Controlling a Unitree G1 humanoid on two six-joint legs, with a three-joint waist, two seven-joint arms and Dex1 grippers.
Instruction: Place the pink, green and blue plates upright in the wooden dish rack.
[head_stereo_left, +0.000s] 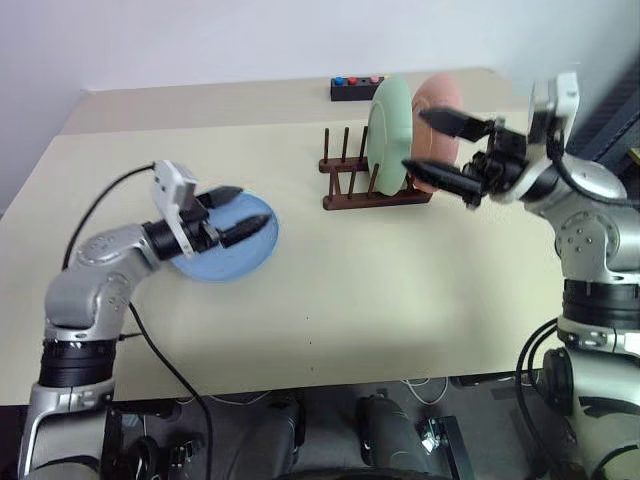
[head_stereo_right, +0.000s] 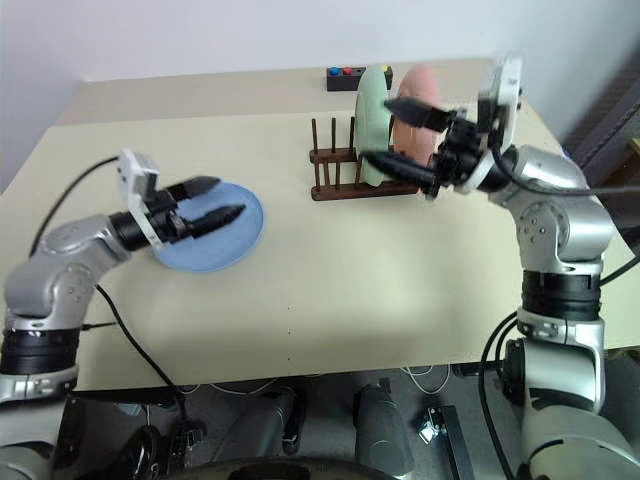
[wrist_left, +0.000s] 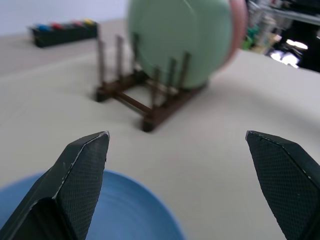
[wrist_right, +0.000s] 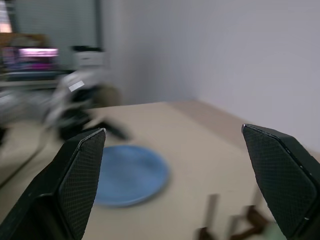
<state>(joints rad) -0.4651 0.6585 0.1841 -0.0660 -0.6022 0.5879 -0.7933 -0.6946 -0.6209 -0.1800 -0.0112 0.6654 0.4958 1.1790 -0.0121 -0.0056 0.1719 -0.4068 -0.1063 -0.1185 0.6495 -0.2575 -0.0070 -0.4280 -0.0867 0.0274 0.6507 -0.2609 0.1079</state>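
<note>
The wooden dish rack (head_stereo_left: 352, 178) stands at the far middle of the table. In its right end the green plate (head_stereo_left: 390, 132) stands upright, with the pink plate (head_stereo_left: 436, 96) upright just to the right of it. The blue plate (head_stereo_left: 238, 253) lies flat on the table to the left. My left gripper (head_stereo_left: 239, 213) hovers open over the blue plate with nothing between its fingers. My right gripper (head_stereo_left: 443, 148) is open and empty, raised just right of the two standing plates and pointing left. The left wrist view looks across the blue plate (wrist_left: 125, 212) toward the rack (wrist_left: 145, 97).
A small black box with coloured buttons (head_stereo_left: 356, 88) sits at the far edge behind the rack. The beige table (head_stereo_left: 400, 290) has bare surface in front of the rack. A black cable (head_stereo_left: 160, 355) trails from my left arm over the near edge.
</note>
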